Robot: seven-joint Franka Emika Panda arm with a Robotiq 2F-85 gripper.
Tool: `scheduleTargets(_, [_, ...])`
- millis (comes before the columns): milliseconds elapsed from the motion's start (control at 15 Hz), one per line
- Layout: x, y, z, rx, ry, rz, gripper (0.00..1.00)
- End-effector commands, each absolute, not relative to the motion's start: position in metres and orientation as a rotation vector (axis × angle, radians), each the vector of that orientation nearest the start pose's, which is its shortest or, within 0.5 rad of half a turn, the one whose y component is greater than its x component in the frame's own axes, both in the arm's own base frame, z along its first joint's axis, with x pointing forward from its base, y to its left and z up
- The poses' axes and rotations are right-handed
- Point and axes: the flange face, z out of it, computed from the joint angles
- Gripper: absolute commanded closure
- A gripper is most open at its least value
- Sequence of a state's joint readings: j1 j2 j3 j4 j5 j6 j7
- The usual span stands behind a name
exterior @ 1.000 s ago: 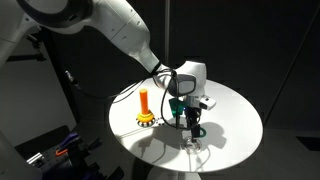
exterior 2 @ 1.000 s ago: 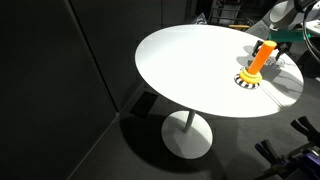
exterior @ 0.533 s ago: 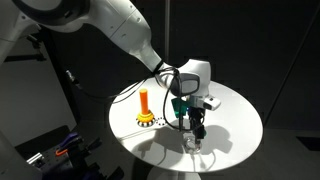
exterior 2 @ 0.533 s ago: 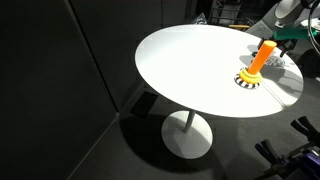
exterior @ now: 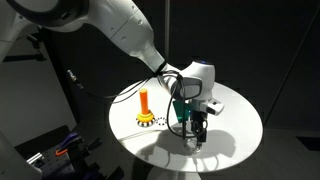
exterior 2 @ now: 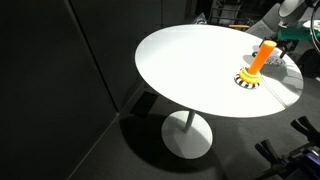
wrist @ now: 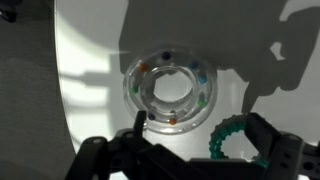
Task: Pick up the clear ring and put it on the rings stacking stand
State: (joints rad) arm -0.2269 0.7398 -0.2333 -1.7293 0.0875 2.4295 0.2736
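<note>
The gripper (exterior: pixel 198 135) hangs low over the worktop (wrist: pixel 90 60), jaws spread wide and empty, seemingly lined up to straddle the flat-lying clear ring (wrist: pixel 205 95).

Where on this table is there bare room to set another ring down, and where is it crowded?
Bare: the wide stretch of table from the stand to the opposite rim. Crowded: beside the stand, where the gripper hovers over the clear ring, green ring alongside.
</note>
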Motion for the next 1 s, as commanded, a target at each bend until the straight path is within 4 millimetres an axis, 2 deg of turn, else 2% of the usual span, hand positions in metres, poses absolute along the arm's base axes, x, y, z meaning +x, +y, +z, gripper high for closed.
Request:
scheduleTargets(0, [0.594, -0.283, 0.169, -2.972, 1.126, 0.006, 0.00])
scheduleTargets(933, [0.576, -0.286, 0.176, -3.008, 1.093, 0.047, 0.00])
